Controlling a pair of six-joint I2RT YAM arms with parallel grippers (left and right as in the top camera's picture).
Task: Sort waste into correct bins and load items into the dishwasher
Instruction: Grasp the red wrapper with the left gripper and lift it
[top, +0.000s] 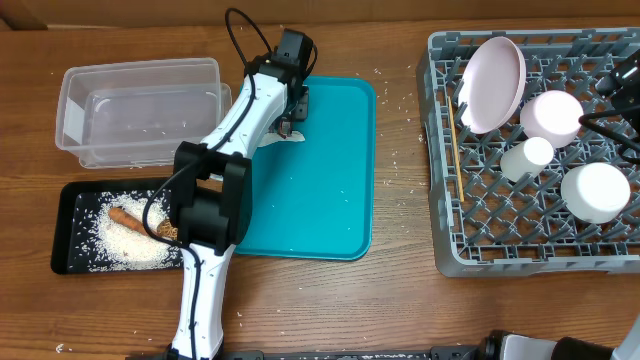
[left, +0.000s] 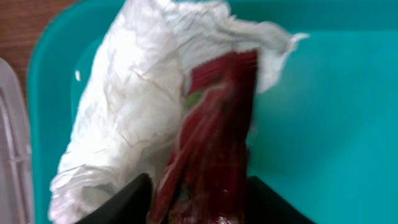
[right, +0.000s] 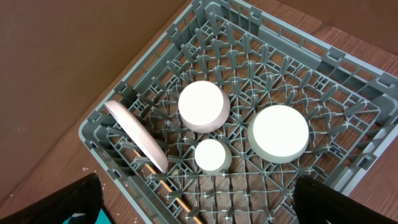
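Waste and dishware, count by view
Overhead: rack (top: 445, 230) at 3 o'clock, holding 1 plate (top: 492, 82), 2 bowls (top: 552, 113) (top: 595, 190), 1 cup (top: 528, 157), 1 stick (top: 455, 160). Left wrist: 1 napkin (left: 124, 112), 1 wrapper (left: 211, 137) on teal tray (left: 336, 124), wrapper between left gripper (left: 202, 193) jaws, grip not discernible. Right wrist: right gripper (right: 196, 193) spread wide above rack

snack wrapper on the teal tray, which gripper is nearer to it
Left. The left gripper has its fingers on either side of the snack wrapper; the right gripper hangs over the dish rack, well away.

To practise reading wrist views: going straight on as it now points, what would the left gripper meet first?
Probably the red-and-white snack wrapper, between the fingers of the left gripper, against the crumpled napkin.
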